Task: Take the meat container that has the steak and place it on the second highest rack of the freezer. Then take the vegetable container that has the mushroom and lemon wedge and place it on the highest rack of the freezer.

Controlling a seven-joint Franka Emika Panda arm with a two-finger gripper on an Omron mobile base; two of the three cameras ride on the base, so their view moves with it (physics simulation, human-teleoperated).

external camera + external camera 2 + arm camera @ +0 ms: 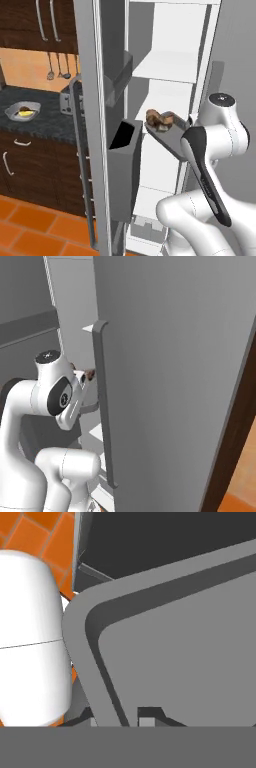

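Grey tray with steak seen tilted at the open freezer's mouth, below a white rack. End effector straddles the tray rim; the rim is clamped.

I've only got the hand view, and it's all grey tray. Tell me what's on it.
Observer: A steak lies at the tray's far end.
Operator: Say where the tray is.
Observer: At the open freezer's mouth, below a white shelf. I can't tell whether it's resting on anything.
Operator: Find the other container.
Observer: A bowl with something yellow in it sits on the dark counter, left of the freezer door.
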